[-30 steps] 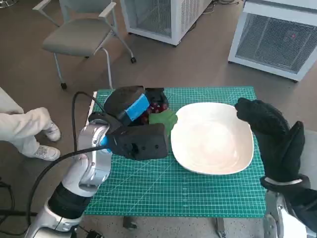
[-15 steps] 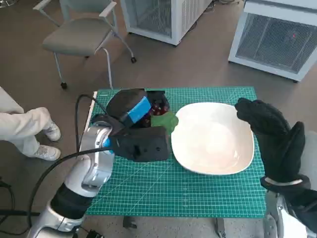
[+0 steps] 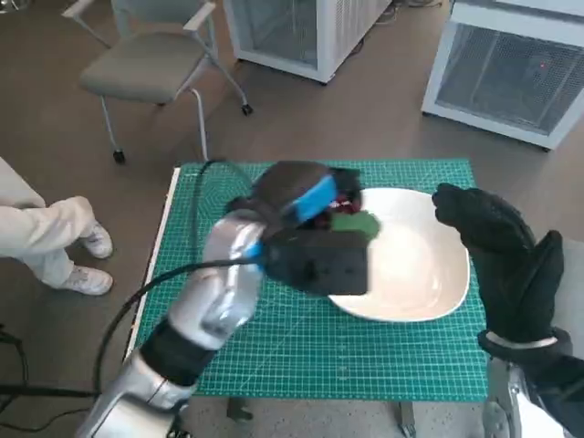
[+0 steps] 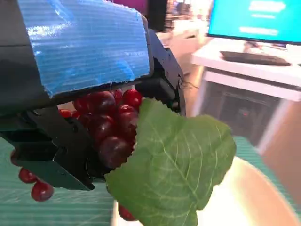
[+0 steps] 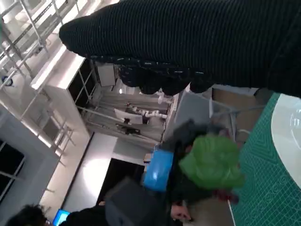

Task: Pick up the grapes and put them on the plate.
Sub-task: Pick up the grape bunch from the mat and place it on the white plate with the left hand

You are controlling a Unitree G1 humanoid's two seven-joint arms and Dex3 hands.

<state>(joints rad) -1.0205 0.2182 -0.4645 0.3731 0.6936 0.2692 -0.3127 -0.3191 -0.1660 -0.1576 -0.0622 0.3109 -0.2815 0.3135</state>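
Now left hand [image 3: 306,196] holds grapes [image 4: 110,127] over plate [image 3: 429,283] rim.

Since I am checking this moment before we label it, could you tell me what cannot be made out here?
- Head view: the grapes are mostly covered by the left hand; only the leaf shows clearly.
- Left wrist view: the plate is cut off by the edge and blurred.
- Right wrist view: the right hand hides its own fingers.

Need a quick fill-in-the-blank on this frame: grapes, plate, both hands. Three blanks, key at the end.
1. The red grapes are held by the ____ hand.
2. The leaf on the bunch is ____ in colour.
3. The right hand, in a black glove, is at the edge of the white ____.

Missing words: left; green; plate
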